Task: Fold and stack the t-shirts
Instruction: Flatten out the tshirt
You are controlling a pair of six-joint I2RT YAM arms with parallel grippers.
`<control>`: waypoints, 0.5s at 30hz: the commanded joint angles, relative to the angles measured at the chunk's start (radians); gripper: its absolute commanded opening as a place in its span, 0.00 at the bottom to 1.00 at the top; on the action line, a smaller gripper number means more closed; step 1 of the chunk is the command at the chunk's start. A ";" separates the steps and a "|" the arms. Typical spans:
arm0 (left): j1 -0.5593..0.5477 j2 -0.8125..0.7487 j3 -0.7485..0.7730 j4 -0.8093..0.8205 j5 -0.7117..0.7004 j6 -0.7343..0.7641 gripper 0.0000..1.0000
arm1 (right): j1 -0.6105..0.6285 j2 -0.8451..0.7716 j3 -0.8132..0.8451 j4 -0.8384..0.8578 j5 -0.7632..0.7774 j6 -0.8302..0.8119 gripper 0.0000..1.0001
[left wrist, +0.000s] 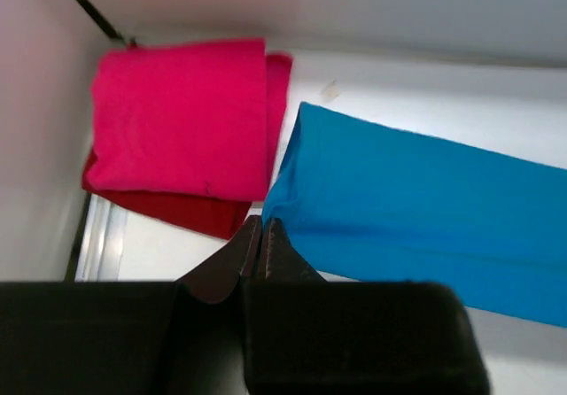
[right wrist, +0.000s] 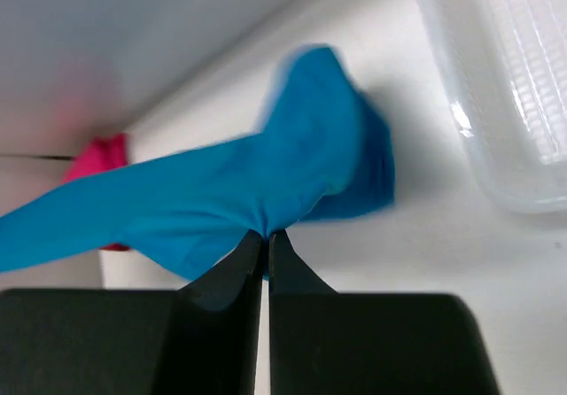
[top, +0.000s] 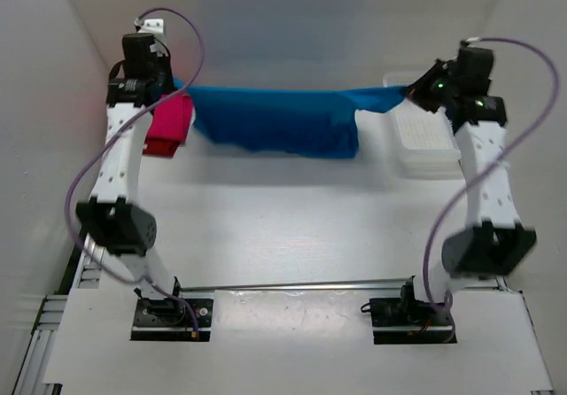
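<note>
The blue t-shirt (top: 275,122) is hanging stretched left to right across the far side of the tabletop (top: 283,227). Its lower folds are perhaps brushing the surface, though the top view is leaving that unclear. The left jaws are pinching shut on its left corner, and the right jaws are clamping closed on its right end. At far left the magenta t-shirt (left wrist: 177,116) is lying folded on the dark red t-shirt (left wrist: 177,211). A white mesh basket (top: 425,138) is sitting at far right.
</note>
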 commanded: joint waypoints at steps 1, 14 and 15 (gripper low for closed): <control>-0.006 -0.212 -0.133 0.099 0.007 0.007 0.10 | 0.025 -0.189 -0.027 0.099 -0.034 -0.057 0.00; -0.036 -0.508 -0.910 0.099 0.038 0.007 0.10 | 0.203 -0.681 -0.927 0.100 0.049 -0.040 0.00; -0.036 -0.528 -0.950 0.099 0.023 0.007 0.10 | 0.222 -0.719 -0.967 0.085 0.067 -0.030 0.00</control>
